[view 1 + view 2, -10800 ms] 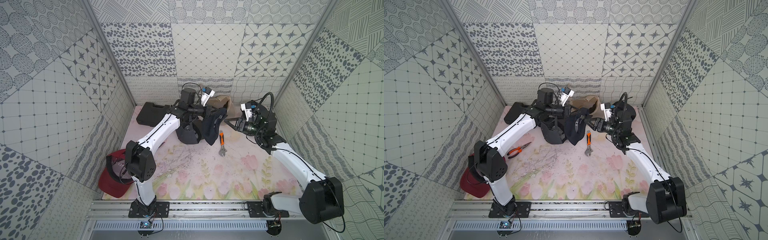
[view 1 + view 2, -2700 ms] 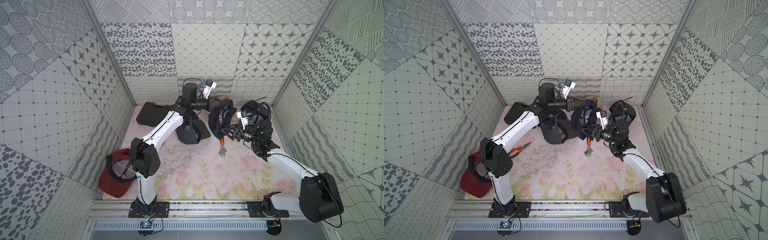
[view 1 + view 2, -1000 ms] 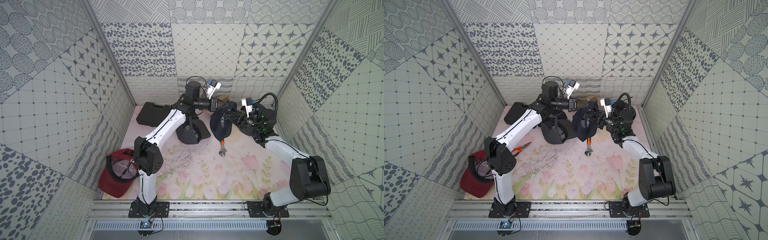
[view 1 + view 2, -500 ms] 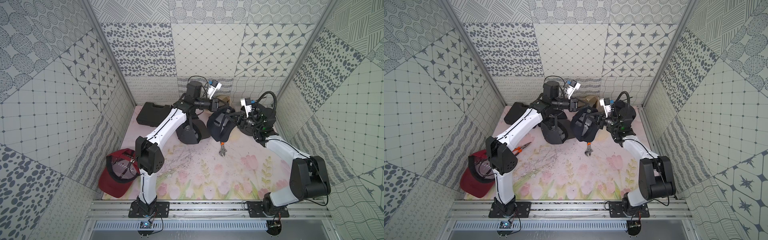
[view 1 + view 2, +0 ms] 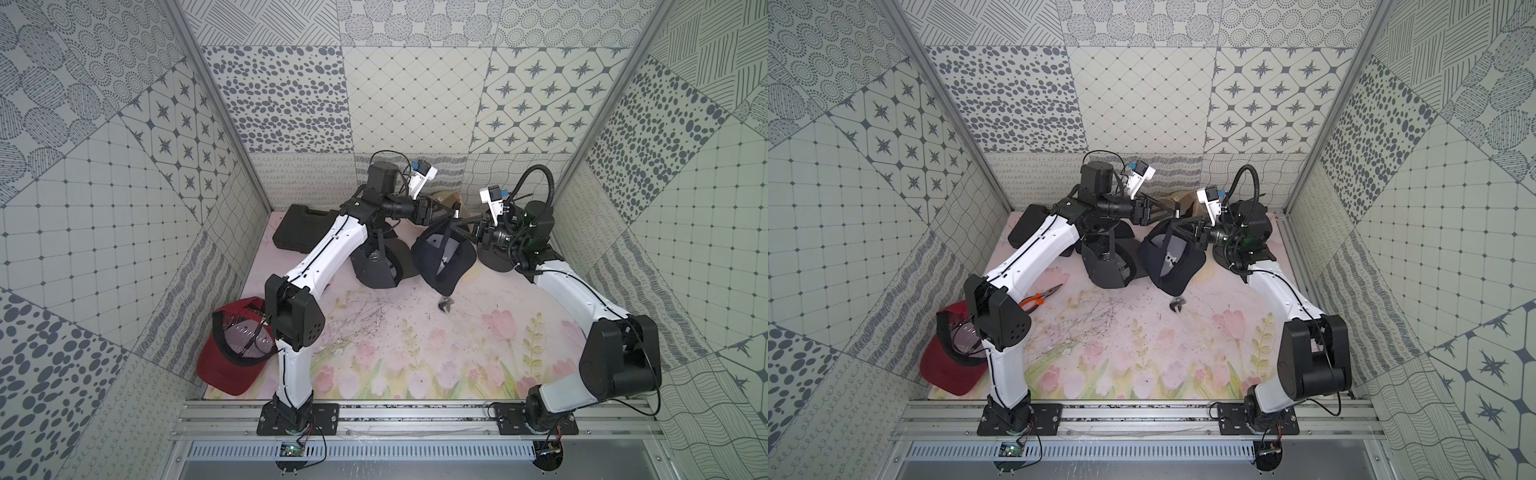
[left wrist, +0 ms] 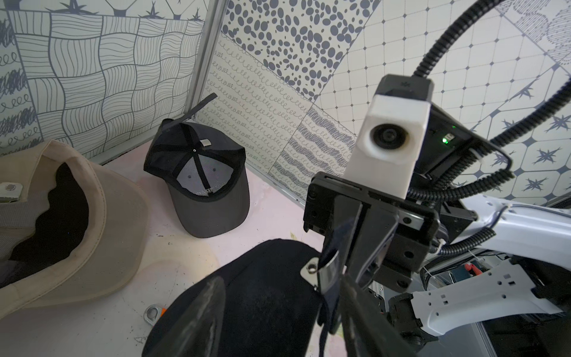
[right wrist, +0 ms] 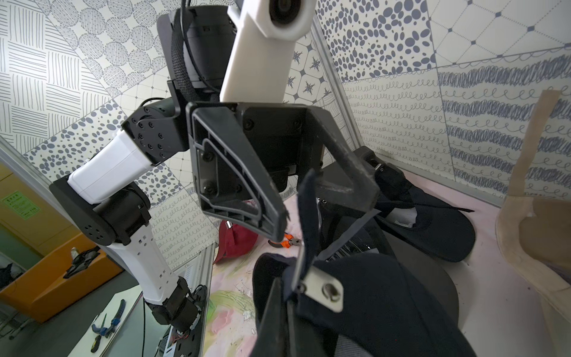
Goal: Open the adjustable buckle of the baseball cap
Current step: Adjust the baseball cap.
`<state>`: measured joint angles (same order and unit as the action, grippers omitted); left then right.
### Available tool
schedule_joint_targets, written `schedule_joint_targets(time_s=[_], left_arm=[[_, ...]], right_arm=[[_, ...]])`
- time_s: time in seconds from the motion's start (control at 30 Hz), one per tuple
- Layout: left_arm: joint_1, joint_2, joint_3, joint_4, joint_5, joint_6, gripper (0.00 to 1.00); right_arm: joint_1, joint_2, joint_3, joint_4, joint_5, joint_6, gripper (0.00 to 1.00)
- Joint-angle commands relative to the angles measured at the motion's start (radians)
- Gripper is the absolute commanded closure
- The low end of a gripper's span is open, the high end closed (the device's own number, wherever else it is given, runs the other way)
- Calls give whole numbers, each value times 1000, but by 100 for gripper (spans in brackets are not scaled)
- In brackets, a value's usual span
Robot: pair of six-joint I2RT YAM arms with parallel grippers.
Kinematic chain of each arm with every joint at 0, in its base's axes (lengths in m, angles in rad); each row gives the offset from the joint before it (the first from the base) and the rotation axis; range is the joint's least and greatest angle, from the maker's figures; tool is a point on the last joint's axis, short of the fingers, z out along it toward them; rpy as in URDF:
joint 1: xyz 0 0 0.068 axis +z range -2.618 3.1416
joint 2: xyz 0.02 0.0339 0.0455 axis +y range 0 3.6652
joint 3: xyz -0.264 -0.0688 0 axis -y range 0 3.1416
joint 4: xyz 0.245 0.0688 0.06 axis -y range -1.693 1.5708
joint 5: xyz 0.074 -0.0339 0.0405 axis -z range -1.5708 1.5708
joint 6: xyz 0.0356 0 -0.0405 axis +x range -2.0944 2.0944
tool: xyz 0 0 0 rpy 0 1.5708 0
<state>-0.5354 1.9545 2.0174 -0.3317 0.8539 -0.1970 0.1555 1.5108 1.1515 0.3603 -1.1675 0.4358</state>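
Buckle [image 7: 321, 292] on navy baseball cap [image 5: 442, 257] judged nearly open.
Noted buckle with strap tail [image 7: 309, 216] poking up loose from it; cannot confirm full release. Found cap hanging over back of tabletop [image 5: 374, 324], pinched just beside the buckle by tightly closed right hand [image 6: 344, 270]. Found left hand [image 7: 323, 211] parted and empty, flanking the strap tail. Judged remaining: draw strap tail clear if caught.

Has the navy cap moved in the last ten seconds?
Yes. The navy cap has shifted toward the robot's right and now hides the handle of the wrench, which showed fully before.
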Motion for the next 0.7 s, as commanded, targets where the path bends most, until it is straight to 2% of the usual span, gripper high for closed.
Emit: schedule_joint_targets(time_s=[0.0,0.13,0.27,0.4,0.6,0.67], left_arm=[[22,-48,-31,-7,26,101,39],[46,-81,-84,10,95,145,43],[50,-114,-135,8,153,239,47],[51,-136,-168,-10,174,333,44],[34,-142,-207,21,273,392,40],[26,-147,-223,31,274,421,39]], right_arm=[[-5,-9,46,-61,-58,-78,100],[-8,3,83,-130,-108,-137,100],[-13,33,114,-142,-183,-155,100],[-13,64,145,-142,-244,-155,100],[-10,84,169,-146,-267,-154,100],[-8,85,173,-146,-271,-153,100]])
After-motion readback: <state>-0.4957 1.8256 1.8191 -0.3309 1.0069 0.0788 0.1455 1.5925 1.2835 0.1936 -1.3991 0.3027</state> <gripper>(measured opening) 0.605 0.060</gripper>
